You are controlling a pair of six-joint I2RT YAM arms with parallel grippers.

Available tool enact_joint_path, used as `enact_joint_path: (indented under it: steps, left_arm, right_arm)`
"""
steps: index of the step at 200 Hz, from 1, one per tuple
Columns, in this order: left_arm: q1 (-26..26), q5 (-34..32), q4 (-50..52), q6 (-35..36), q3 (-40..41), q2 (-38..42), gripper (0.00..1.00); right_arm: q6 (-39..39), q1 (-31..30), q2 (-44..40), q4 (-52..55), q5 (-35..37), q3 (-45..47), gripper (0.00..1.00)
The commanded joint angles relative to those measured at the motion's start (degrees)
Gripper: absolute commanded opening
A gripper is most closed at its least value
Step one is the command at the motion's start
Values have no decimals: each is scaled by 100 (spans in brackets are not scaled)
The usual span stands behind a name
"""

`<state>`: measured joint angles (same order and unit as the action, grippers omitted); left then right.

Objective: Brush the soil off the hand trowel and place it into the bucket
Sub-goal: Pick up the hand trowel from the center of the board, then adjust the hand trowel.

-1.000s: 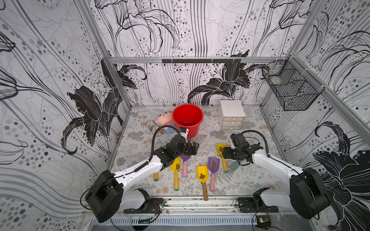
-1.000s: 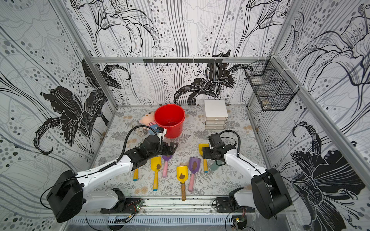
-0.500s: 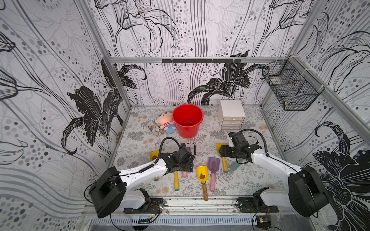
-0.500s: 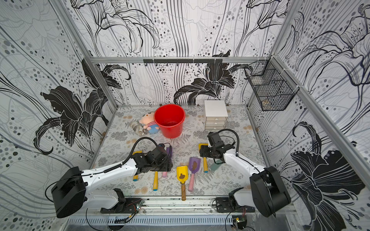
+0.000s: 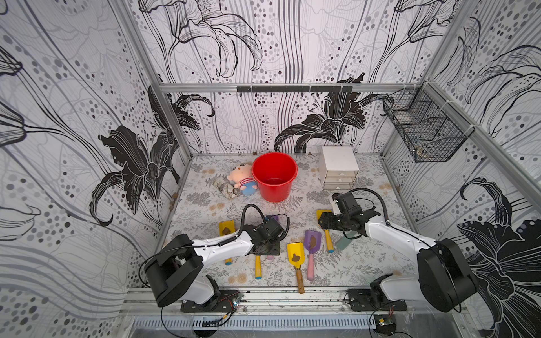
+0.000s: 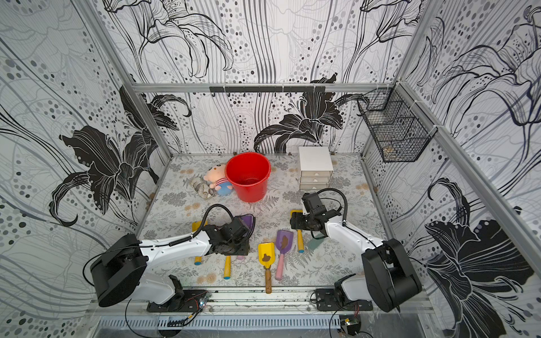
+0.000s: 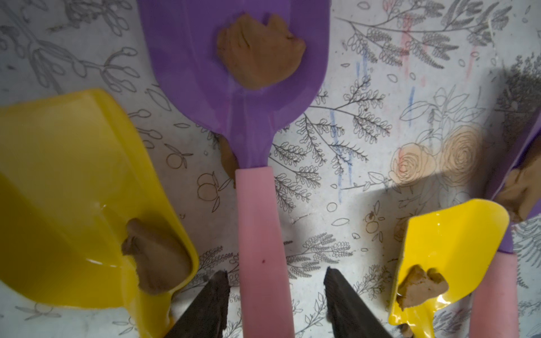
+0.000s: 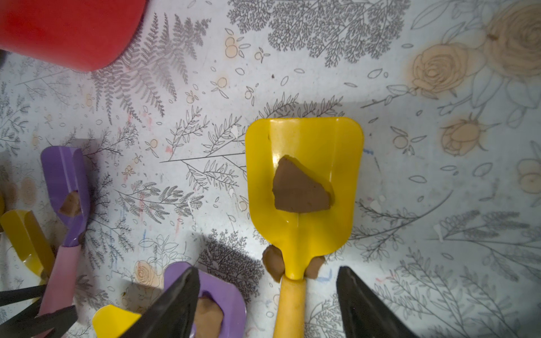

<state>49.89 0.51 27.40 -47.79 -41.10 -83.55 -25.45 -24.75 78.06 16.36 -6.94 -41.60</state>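
My left gripper (image 7: pixel 275 272) is down at the table with its jaws on either side of the pink handle (image 7: pixel 260 234) of a purple hand trowel (image 5: pixel 275 218). One finger is almost on the handle and the other stands clear of it. A clump of soil (image 7: pixel 260 51) lies on its blade. My right gripper (image 8: pixel 268 269) is open, astride the handle of a yellow trowel (image 8: pixel 304 175) without touching it. Soil (image 8: pixel 301 187) sits on that blade too. The red bucket (image 5: pixel 274 175) stands upright behind the trowels in both top views.
Several more soiled trowels lie near the front, among them a yellow one (image 5: pixel 295 254) and a purple one (image 5: pixel 312 240). A grey-green object (image 5: pixel 344 241) lies under my right arm. At the back are a plush doll (image 5: pixel 241 178), a white drawer box (image 5: pixel 339 168) and a wire basket (image 5: pixel 424 131) on the right wall.
My left arm has come back from near the bucket and dropped over the purple trowel's pink handle, its jaws narrowing. My right gripper has stayed over the yellow trowel.
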Motion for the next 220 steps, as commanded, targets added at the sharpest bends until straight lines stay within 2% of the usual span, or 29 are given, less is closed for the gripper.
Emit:
enact_joint_path:
  steps: [1,52,85,109,127,139,155,198,220]
  left_arm:
    - [23,11,-600,-36,203,-124,50]
    - [24,-303,-850,26,361,-100,32]
    - [27,-385,-534,678,94,60,19]
    - [12,-368,50,1480,-307,350,11]
    - [-12,-205,483,2064,-668,630,0]
    - [-54,-121,764,2421,-938,776,0]
    - [-118,98,968,2902,-1209,930,0]
    - [-222,774,1285,3953,-1793,973,0]
    - [-217,940,1361,4294,-1984,861,0]
  right_arm:
    - [78,-30,86,-57,-123,-113,77]
    - [40,-38,86,-88,-144,-49,77]
    - [93,-34,113,-88,-520,-124,78]
    - [362,39,44,149,-1189,-408,78]
    - [271,346,-116,-155,-2395,-434,79]
    - [-22,546,-215,-597,-3257,-377,80]
    - [-271,560,-289,-1002,-3935,-425,81]
    - [-291,535,-334,-1155,-4394,-630,82]
    - [-511,489,-70,-1495,-4645,-682,76]
